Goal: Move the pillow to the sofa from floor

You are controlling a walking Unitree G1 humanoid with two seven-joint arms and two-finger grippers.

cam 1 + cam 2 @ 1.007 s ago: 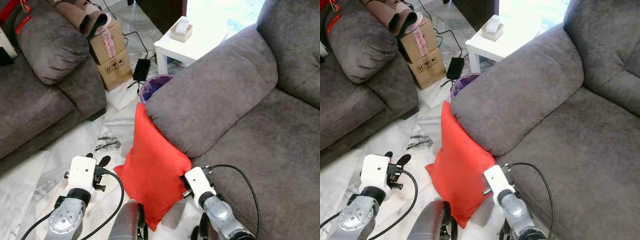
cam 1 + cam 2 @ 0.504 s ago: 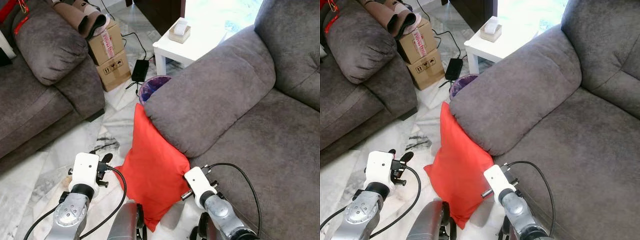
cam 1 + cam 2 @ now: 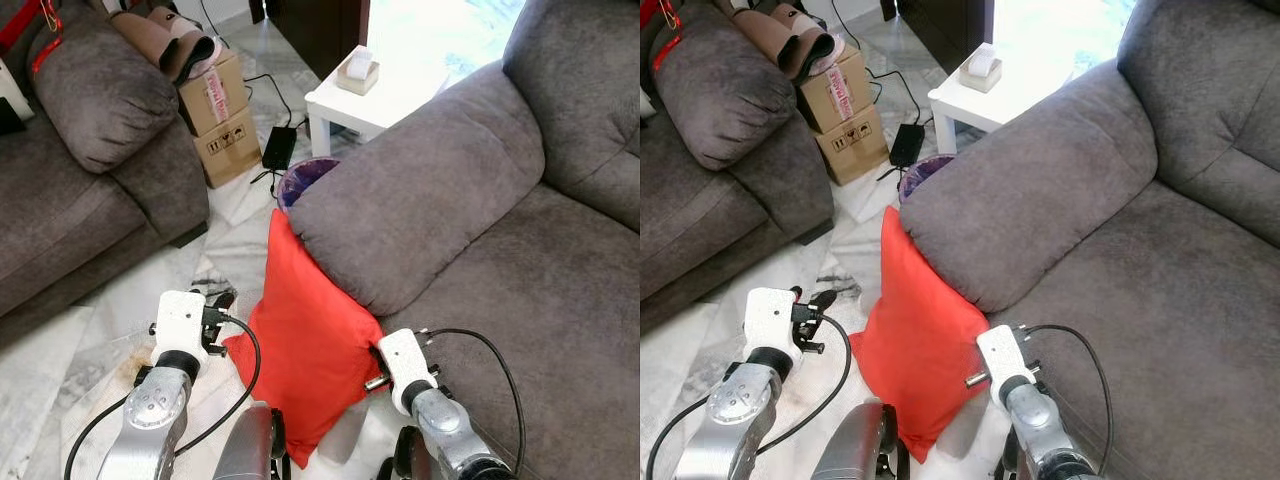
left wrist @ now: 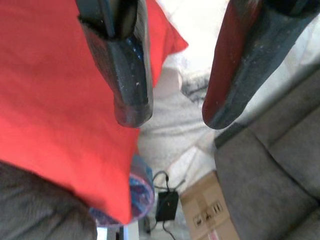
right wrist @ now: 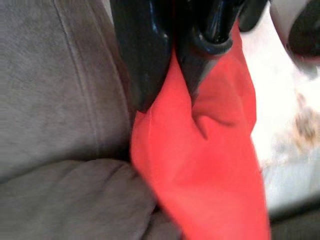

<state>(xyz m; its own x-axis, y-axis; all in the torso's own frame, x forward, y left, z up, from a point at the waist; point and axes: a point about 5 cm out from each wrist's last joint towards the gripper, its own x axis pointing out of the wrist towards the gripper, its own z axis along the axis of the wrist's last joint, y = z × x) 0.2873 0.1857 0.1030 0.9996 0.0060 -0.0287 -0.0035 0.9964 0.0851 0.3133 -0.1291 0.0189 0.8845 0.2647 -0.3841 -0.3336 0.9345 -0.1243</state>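
Right claw (image 5: 167, 95) pinches the red pillow's (image 3: 305, 335) edge against the sofa (image 3: 450, 200); left claw (image 4: 172, 112) gapes beside it.

Markings on the cardboard boxes, upper left of the frame

The lower cardboard box (image 3: 236, 148) carries black handling pictograms on its side; the upper cardboard box (image 3: 212, 86) has a strip of red-printed tape (image 3: 213, 86), its lettering too small to read.
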